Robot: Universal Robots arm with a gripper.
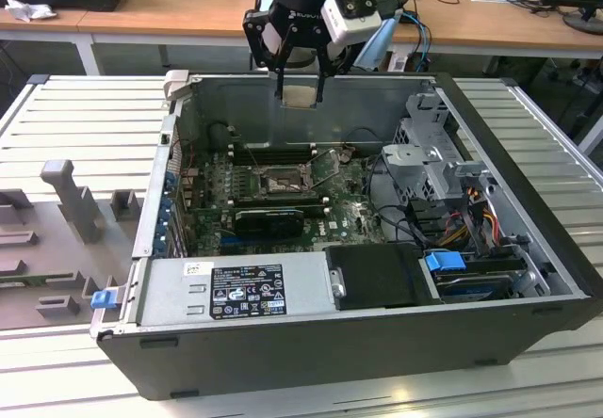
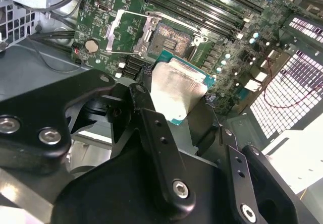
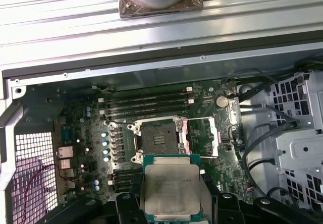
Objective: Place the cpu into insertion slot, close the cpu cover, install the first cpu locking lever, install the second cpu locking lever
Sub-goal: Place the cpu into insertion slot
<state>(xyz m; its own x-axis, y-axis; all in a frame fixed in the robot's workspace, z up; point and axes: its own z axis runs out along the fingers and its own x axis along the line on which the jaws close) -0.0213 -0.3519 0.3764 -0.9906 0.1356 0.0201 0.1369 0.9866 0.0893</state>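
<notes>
My gripper (image 1: 300, 98) hangs above the open computer case (image 1: 311, 361), shut on the cpu (image 1: 300, 94), a thin square chip with a pale metal top. In both wrist views the cpu (image 3: 171, 191) (image 2: 176, 90) sits between the black fingers (image 2: 151, 128), held level by two opposite edges. The insertion slot (image 3: 157, 138) (image 2: 171, 40) (image 1: 281, 181) lies below on the green motherboard, its dark centre bare. The cpu cover (image 3: 200, 137) (image 2: 123, 32) is swung open and stands tilted up beside the slot. The chip is well above the board, apart from the slot.
Long black memory slots (image 3: 146, 103) run beside the socket. A long black card (image 1: 268, 218), a silver power supply (image 1: 236, 291), a drive cage (image 1: 433, 168) and cables (image 1: 476, 220) crowd the case. Grey fixtures (image 1: 71, 197) stand on the table at the exterior view's left.
</notes>
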